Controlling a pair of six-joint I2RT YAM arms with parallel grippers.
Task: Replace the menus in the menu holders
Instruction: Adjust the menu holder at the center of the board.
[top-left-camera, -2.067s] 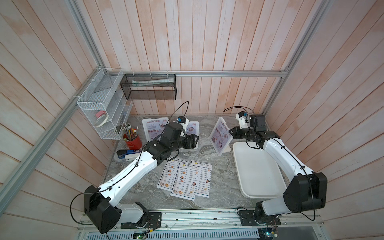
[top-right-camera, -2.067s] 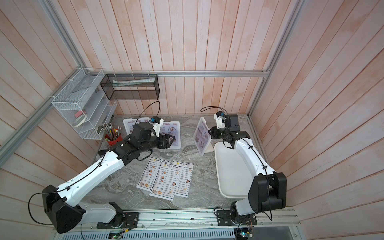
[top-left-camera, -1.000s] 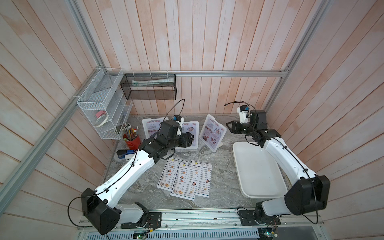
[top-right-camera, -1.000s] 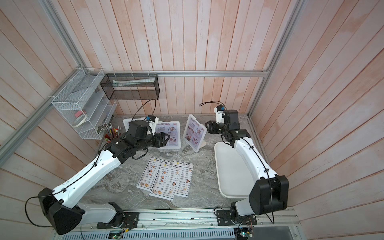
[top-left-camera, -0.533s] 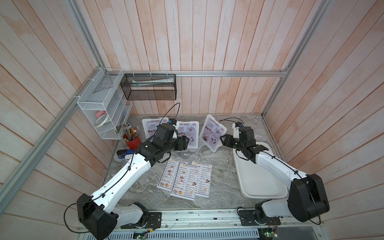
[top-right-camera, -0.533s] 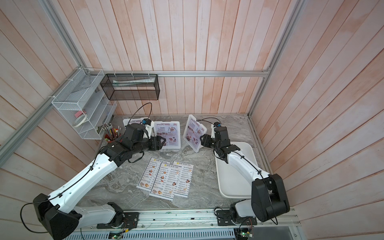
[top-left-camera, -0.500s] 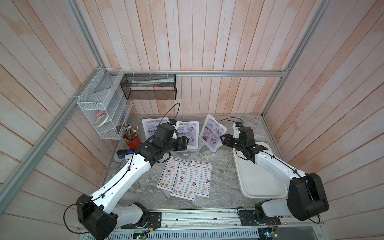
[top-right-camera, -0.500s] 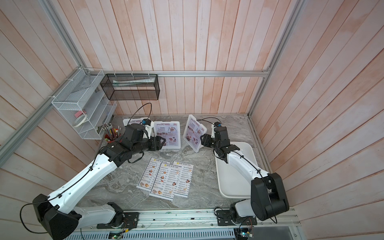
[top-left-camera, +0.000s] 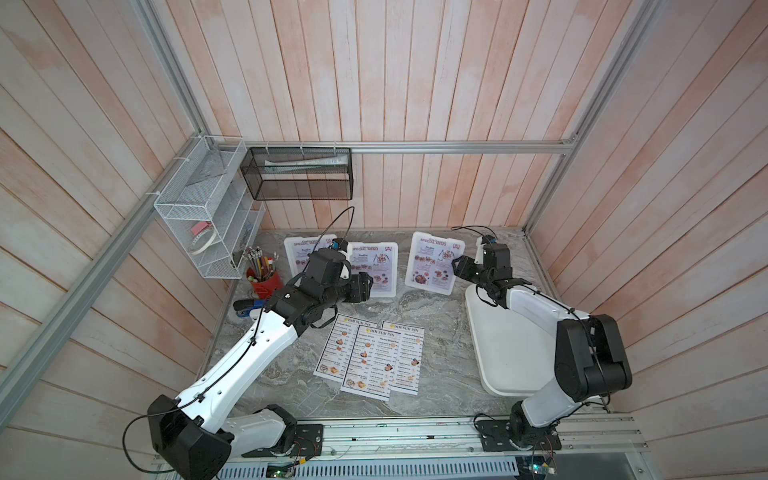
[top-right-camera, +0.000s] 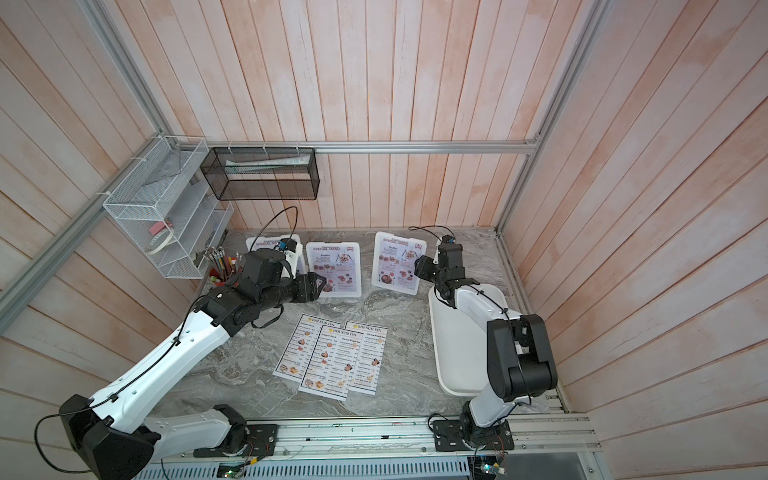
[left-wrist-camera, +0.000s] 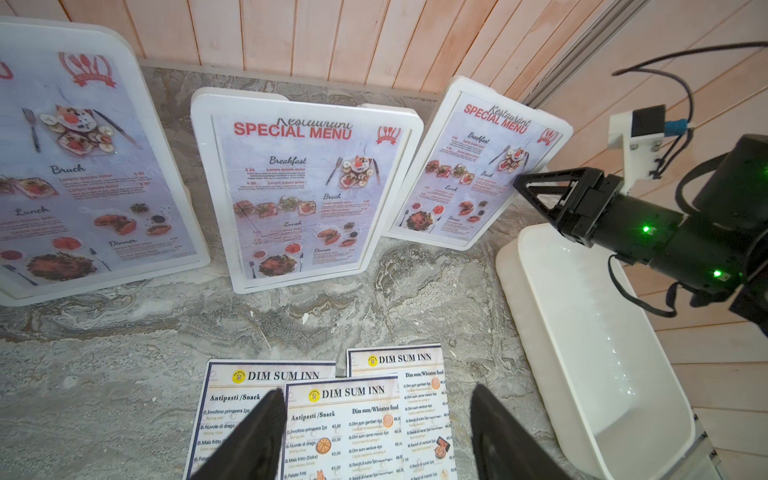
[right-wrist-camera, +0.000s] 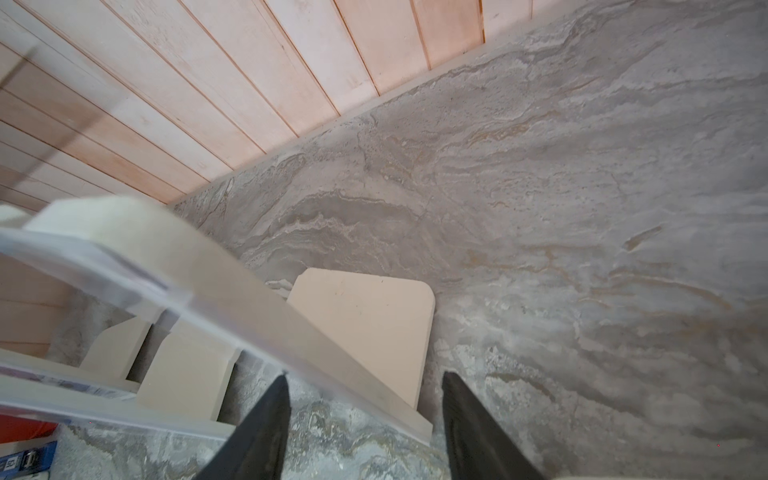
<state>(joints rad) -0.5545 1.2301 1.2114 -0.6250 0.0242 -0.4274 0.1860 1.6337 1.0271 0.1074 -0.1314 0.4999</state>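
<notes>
Three white menu holders stand in a row at the back in both top views, left (top-left-camera: 296, 248), middle (top-left-camera: 384, 266) and right (top-left-camera: 432, 262), each showing a lilac "SPECIAL MENU" sheet (left-wrist-camera: 299, 191). Three white "DIM SUM INN" menus (top-left-camera: 374, 357) lie overlapped flat on the table's front middle. My left gripper (top-left-camera: 365, 287) hovers open just in front of the middle holder's lower left, above the flat menus (left-wrist-camera: 357, 415), with nothing in it. My right gripper (top-left-camera: 457, 266) is open beside the right holder's right edge (right-wrist-camera: 249, 299); the holder's lower corner lies between its fingers, unclamped.
A large shallow white tray (top-left-camera: 507, 345) lies at the right under my right arm. A red pencil cup (top-left-camera: 264, 282), a blue stapler (top-left-camera: 245, 309), a white wire rack (top-left-camera: 203, 216) and a black mesh basket (top-left-camera: 297, 174) crowd the back left.
The right holder, earlier turned edge-on in my right gripper, now stands facing front. The right gripper has let go and come round to its right edge. My left gripper drew back slightly.
</notes>
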